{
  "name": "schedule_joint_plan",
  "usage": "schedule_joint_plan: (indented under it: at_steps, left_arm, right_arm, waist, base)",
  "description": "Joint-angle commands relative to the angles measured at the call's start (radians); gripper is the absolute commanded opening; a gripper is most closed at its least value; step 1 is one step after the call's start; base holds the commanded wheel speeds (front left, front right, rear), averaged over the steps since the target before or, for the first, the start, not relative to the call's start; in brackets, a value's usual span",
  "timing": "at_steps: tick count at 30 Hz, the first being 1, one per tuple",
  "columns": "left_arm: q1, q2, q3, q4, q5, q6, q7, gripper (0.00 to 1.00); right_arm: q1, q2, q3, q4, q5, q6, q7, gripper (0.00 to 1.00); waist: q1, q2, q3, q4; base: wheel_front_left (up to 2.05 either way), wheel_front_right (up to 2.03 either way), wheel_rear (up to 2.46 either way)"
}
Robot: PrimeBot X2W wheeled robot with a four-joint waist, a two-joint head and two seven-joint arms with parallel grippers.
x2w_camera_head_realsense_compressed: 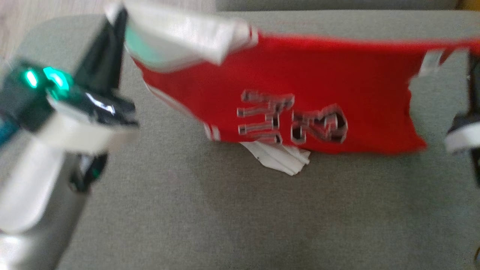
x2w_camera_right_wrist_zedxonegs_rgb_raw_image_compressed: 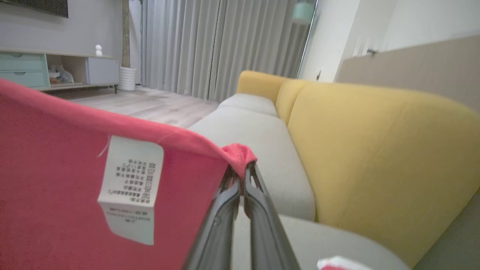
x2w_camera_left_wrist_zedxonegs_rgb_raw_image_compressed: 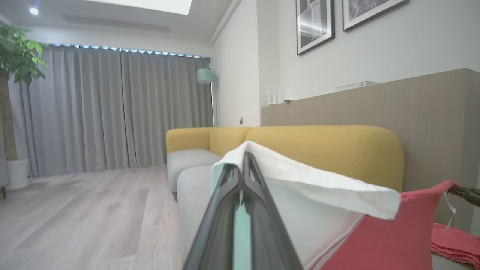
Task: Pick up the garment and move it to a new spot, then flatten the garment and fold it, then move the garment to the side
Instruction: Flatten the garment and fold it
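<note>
So the setting is a living room: grey seat cushion [x2w_camera_head_realsense_compressed: 240, 217] under everything, yellow backrest [x2w_camera_right_wrist_zedxonegs_rgb_raw_image_compressed: 375, 150] behind it, long grey curtains [x2w_camera_left_wrist_zedxonegs_rgb_raw_image_compressed: 112, 108], a potted plant [x2w_camera_left_wrist_zedxonegs_rgb_raw_image_compressed: 17, 52] in the corner, framed pictures [x2w_camera_left_wrist_zedxonegs_rgb_raw_image_compressed: 315, 22] on the wall and pale wood floor [x2w_camera_left_wrist_zedxonegs_rgb_raw_image_compressed: 75, 217]. Nothing sits between the arms and the cloth; the head view is pretty motion-blurred though.

The garment [x2w_camera_head_realsense_compressed: 300, 82] is a red jersey with a white outlined number [x2w_camera_head_realsense_compressed: 292, 120]. It's held up above the cushion and pulled out wide between the two arms. I can't tell whether its lower edge touches the seat. A white sleeve [x2w_camera_head_realsense_compressed: 187, 33] flops over at the left end, and a care label [x2w_camera_right_wrist_zedxonegs_rgb_raw_image_compressed: 131, 187] hangs near the right corner.

The left gripper [x2w_camera_left_wrist_zedxonegs_rgb_raw_image_compressed: 243, 159] is raised at the upper left of the head view, with its pale forearm [x2w_camera_head_realsense_compressed: 33, 180] coming in from the lower left. Its fingers are pinched tight on the white sleeve fabric. The right gripper [x2w_camera_right_wrist_zedxonegs_rgb_raw_image_compressed: 242, 170] sits at the far right edge, fingers pressed together on the bunched red corner.
</note>
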Motion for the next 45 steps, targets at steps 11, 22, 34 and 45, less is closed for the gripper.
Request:
schedule_joint_plan:
  at_steps: [11,22,34,45]
  left_arm:
    - [-0.597,0.066,0.013,0.192,-0.079,-0.043,0.131,0.00]
    - [-1.082,-0.010,-0.003,0.566,0.058,-0.041,-0.064,0.00]
    - [-0.814,-0.004,-0.065,0.468,-0.017,-0.045,-0.097,0.00]
    - [-0.059,0.010,-0.005,0.214,0.018,-0.040,-0.097,0.00]
  right_arm:
    - [-0.540,-0.197,0.153,-0.006,0.109,0.002,0.185,0.00]
    - [-1.030,-0.197,0.234,0.295,0.084,0.002,0.040,0.00]
    - [-0.907,-0.221,0.259,0.480,0.043,0.002,-0.123,0.00]
    - [-0.406,-0.191,0.145,0.437,0.049,0.002,-0.162,0.00]
  waist:
    - [0.0001,0.0000,0.153,-0.012]
    - [0.0001,0.0000,0.347,-0.024]
    - [0.0001,0.0000,0.355,-0.007]
    - [0.0001,0.0000,0.188,-0.021]
  base:
    - [0.00,0.00,0.00]
    - [0.00,0.00,0.00]
    - [0.00,0.00,0.00]
    - [0.00,0.00,0.00]
